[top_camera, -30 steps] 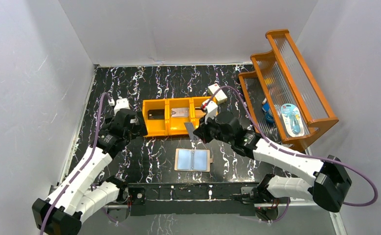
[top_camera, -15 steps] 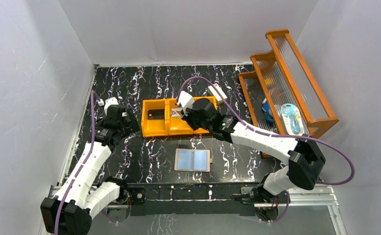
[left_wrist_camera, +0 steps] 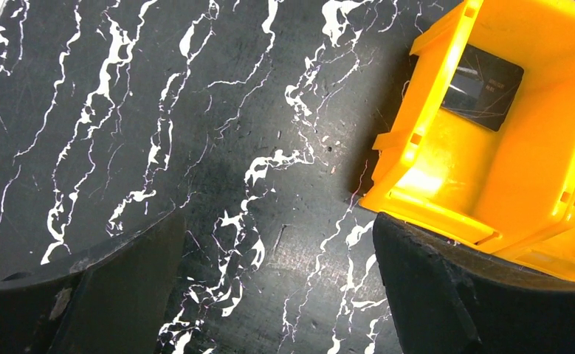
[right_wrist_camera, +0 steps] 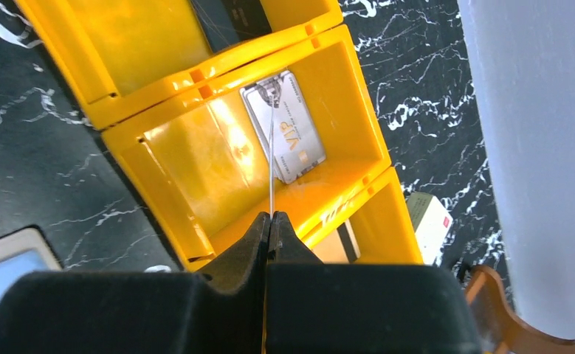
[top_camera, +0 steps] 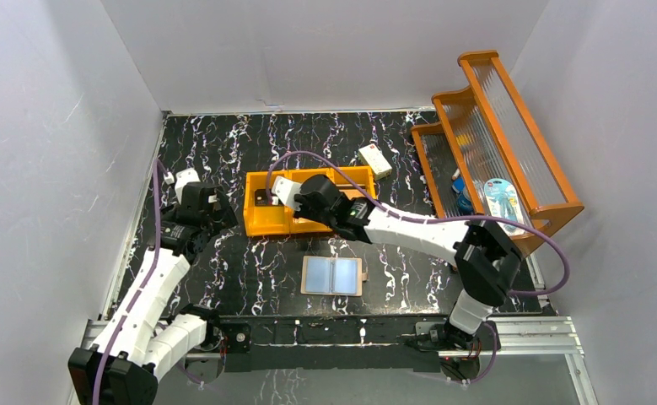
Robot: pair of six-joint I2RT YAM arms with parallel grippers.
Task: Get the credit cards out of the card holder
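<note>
The card holder (top_camera: pixel 333 276) lies open on the table near the front, its pale blue pockets facing up, and its corner (right_wrist_camera: pixel 4 269) shows in the right wrist view. My right gripper (right_wrist_camera: pixel 271 221) is shut on a thin credit card (right_wrist_camera: pixel 271 147) seen edge-on, held over the orange bin's (top_camera: pixel 270 221) middle compartment. A silver card (right_wrist_camera: pixel 284 125) lies flat in that compartment, and a black card (left_wrist_camera: pixel 482 87) lies in the left one. My left gripper (left_wrist_camera: pixel 277 287) stands open over bare table just left of the bin (left_wrist_camera: pixel 432 177), with nothing in it.
A white box (top_camera: pixel 375 160) lies behind the bin at the right. A wooden rack (top_camera: pixel 493 143) holding small packaged items fills the right side. Another card (right_wrist_camera: pixel 339 247) lies in the bin's right compartment. Grey walls close in the table.
My right arm has swung left and forward with the card, from in front of the bin's right end to over its middle. The left arm drew back a little to the left.
</note>
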